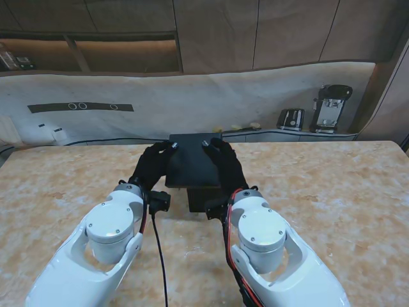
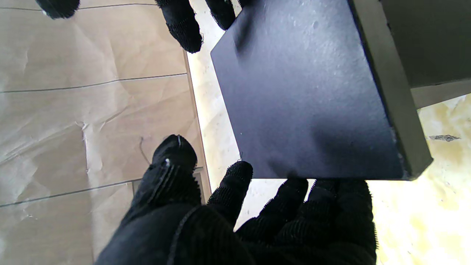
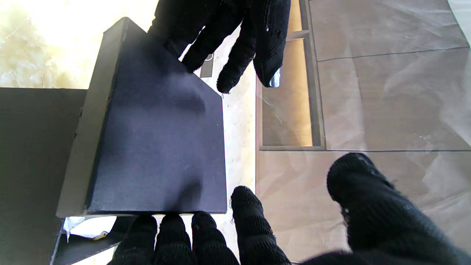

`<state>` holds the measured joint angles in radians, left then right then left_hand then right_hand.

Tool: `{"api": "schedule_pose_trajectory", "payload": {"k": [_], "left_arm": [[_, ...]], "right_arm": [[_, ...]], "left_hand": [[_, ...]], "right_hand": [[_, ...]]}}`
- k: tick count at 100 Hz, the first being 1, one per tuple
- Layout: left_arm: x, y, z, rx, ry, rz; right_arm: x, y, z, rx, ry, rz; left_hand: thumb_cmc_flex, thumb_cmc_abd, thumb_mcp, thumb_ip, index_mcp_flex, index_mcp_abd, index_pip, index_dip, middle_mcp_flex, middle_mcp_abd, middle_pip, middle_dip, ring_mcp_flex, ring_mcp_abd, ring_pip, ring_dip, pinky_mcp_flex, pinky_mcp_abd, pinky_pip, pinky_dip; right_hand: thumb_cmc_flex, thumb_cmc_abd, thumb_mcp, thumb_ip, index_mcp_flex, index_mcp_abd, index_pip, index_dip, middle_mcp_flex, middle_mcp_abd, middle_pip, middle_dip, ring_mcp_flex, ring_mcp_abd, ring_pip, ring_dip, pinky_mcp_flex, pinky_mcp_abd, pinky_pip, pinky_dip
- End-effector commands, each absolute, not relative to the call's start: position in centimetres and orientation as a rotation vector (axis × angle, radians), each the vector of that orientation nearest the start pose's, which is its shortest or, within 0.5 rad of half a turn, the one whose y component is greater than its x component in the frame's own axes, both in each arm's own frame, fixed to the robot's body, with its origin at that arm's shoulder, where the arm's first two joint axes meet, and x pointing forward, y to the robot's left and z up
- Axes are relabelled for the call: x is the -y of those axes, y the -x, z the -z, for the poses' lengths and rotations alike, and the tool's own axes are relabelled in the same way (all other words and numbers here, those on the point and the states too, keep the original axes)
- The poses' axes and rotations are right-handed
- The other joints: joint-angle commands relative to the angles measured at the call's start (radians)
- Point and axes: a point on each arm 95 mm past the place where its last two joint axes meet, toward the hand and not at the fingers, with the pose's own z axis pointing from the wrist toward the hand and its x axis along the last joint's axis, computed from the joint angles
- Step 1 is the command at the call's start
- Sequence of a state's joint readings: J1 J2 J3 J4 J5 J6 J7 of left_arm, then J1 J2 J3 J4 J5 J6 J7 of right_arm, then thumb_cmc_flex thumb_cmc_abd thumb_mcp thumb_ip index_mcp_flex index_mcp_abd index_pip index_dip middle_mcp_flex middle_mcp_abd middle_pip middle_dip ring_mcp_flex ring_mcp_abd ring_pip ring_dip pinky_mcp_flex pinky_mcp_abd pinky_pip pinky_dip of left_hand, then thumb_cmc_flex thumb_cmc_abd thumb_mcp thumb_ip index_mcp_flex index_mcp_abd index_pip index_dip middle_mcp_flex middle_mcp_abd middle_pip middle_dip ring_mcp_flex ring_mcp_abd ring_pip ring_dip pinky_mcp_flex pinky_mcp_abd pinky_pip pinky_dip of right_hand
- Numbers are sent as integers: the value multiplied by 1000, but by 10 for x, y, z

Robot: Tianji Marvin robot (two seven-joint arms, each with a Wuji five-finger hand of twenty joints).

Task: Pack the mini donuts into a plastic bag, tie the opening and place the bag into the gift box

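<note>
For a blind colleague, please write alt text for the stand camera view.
Two black-gloved hands, left hand and right hand, hold a flat black lid by its sides over a black gift box on a marble table.

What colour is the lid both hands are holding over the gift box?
The lid is plain matte black, no pattern. It shows best in the left wrist view.
</note>
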<state>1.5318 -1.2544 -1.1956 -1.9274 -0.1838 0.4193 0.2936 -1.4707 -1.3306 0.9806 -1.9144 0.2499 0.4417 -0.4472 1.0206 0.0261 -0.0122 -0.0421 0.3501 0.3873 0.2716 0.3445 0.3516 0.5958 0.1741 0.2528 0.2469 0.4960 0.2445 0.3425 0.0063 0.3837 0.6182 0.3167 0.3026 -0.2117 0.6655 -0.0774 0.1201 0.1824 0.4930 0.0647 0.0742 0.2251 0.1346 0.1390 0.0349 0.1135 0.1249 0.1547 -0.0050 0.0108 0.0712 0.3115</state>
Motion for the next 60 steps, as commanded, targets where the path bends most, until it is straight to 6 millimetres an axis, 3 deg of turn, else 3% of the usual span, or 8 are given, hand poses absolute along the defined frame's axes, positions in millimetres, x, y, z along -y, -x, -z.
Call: {"api": "schedule_pose_trajectory", "payload": {"k": [1,60], "left_arm": [[76,-398,213,-358,2316,2126],[92,-424,215,-319,2410,2120]], "right_arm": [[-157,-377,221,358,2261,1959],[-139,-389,217,383,2313,2004]], "left_hand": [[25,38,-5,17,29,-8,10,-1,92,-157,138,44,72,-53,100,27,20,-75,21,14],[28,31,-6,16,41,-24,25,2,97,-161,141,46,79,-56,103,27,25,-77,25,16]], "right_hand": [[8,-15,-21,-20,-29,-1,13,-12,92,-28,128,28,73,-16,101,29,31,-14,89,22],[15,-13,-35,-17,-27,7,20,-18,93,-28,123,25,74,-15,88,22,25,-15,89,26]]}}
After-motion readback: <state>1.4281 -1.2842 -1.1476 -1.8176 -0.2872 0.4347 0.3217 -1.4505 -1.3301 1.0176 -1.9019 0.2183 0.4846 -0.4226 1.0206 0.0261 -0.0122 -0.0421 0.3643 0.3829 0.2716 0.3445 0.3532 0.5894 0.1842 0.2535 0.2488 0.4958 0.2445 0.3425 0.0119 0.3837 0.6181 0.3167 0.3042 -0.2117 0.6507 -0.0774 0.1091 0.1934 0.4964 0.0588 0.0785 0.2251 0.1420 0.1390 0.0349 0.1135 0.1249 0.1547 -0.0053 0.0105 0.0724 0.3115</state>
